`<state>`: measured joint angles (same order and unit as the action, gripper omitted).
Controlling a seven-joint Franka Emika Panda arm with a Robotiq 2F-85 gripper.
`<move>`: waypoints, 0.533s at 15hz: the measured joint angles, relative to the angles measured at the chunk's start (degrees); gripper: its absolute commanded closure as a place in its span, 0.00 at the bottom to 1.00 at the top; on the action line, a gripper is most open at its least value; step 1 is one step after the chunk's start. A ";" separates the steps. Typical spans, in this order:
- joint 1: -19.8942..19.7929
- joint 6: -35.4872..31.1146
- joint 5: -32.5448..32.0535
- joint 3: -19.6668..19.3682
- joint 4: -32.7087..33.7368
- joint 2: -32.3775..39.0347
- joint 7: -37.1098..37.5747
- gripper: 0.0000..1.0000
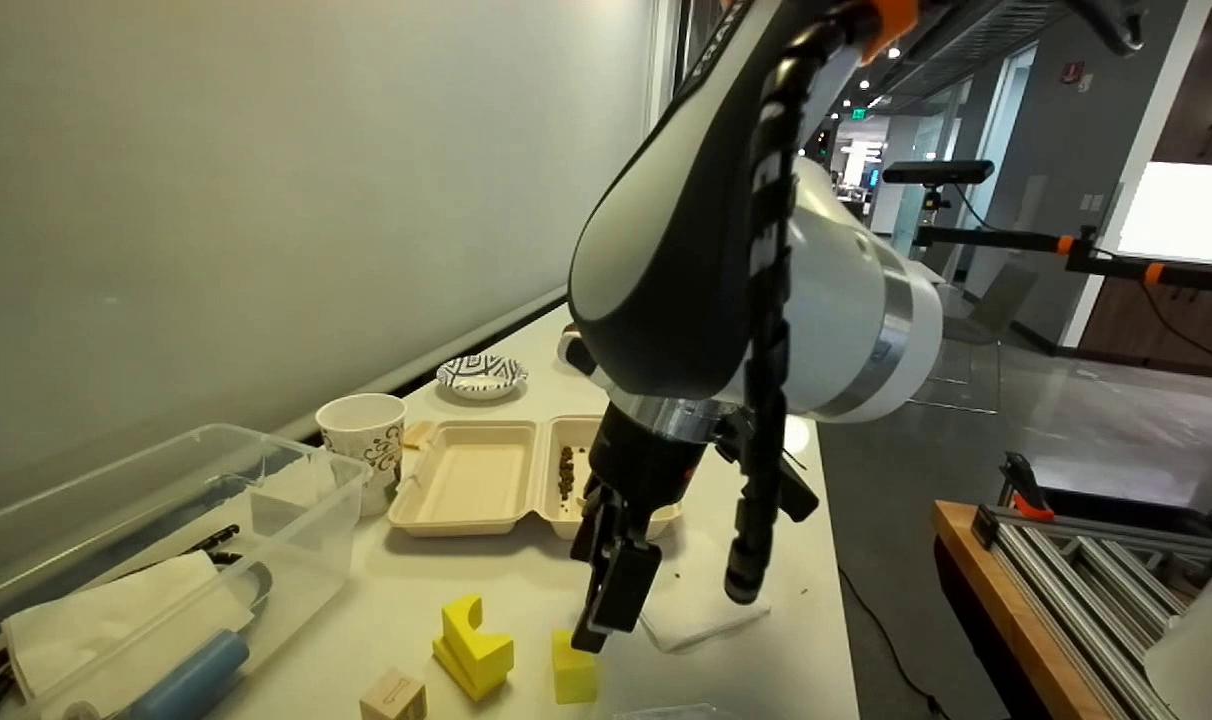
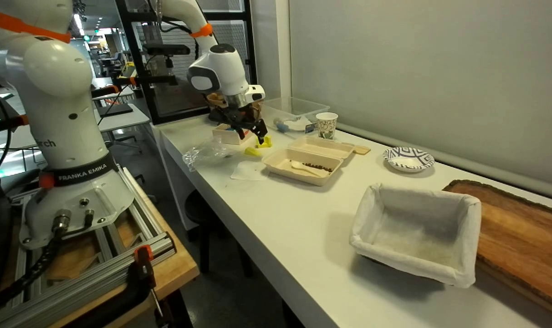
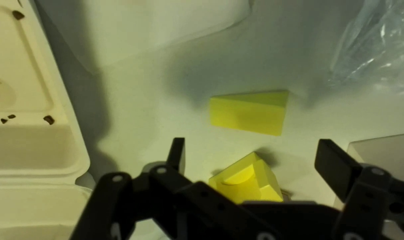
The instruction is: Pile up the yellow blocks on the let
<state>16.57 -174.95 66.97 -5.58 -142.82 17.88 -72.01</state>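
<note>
Over the desk (image 2: 276,214) we see the end effector (image 3: 251,146) spread wide, its black fingers (image 3: 337,170) well apart. In an exterior view the notched yellow block (image 1: 488,655) rests on what looks to us like a yellow slab (image 1: 453,667), and the lone yellow block (image 1: 574,678) sits just beside the pair. In the wrist view we find the notched yellow block showing through the gap between the fingers — partly hidden behind the end effector — and the lone yellow block farther up. A tan cube (image 1: 394,697) is near the pair. We also see the open tray (image 1: 481,470), with brown bits (image 2: 319,166) and a spoon (image 2: 305,167) in one half; a napkin (image 2: 247,171) near it; and a cup (image 1: 366,430) just beside the bin (image 1: 328,540).
</note>
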 measured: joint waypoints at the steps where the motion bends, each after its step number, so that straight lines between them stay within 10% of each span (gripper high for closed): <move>1: 0.05 0.18 -0.93 -0.11 0.19 0.59 0.23 0.00; 8: 0.79 1.97 -5.74 -1.22 0.53 3.44 3.22 0.00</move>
<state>17.36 -172.98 61.24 -6.81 -142.29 21.32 -68.79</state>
